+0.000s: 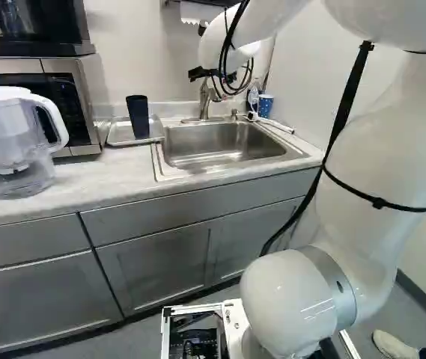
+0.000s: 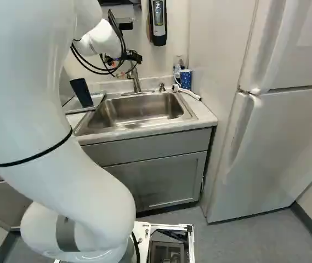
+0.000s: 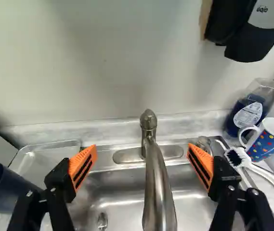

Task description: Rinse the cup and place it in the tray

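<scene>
Two fingers [image 3: 84, 163] stand wide apart, the gripper [image 2: 124, 59] fully released, with the faucet [image 3: 152, 159] showing between them, and look, there's the cup [image 1: 138, 116], upright in the tray [image 1: 117, 137], right beside the sink [image 1: 198, 142]!

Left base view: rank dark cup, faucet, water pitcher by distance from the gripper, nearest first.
1. Faucet: closest to the gripper, seen between its open fingers in the wrist view.
2. Dark cup: on the tray, left of the sink.
3. Water pitcher: farthest, at the left of the left base view.
</scene>
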Motion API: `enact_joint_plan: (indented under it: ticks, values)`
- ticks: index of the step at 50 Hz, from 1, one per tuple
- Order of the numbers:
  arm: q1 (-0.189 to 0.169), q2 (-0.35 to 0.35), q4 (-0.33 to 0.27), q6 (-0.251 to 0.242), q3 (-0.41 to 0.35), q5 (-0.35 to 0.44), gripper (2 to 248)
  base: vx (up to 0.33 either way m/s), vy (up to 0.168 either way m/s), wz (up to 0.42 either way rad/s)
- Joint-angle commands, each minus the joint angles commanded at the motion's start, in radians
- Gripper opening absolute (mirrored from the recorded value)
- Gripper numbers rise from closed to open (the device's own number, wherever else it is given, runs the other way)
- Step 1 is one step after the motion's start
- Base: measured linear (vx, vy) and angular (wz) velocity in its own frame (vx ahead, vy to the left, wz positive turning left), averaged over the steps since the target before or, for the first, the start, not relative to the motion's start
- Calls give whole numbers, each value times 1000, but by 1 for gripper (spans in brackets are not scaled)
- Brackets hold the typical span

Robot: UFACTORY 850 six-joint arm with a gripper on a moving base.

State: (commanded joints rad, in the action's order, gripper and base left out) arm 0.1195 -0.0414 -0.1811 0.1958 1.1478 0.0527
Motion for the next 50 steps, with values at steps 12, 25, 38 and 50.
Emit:
enact_joint_plan:
  ticks: [12,25,38,50]
  values:
    - [-19,46,0,0,-47,-56,247,0,0,0]
    - [-35,94,0,0,-94,-144,247,0,0,0]
    - [-48,137,0,0,-136,-239,247,0,0,0]
    - [-55,167,0,0,-164,-336,247,0,0,0]
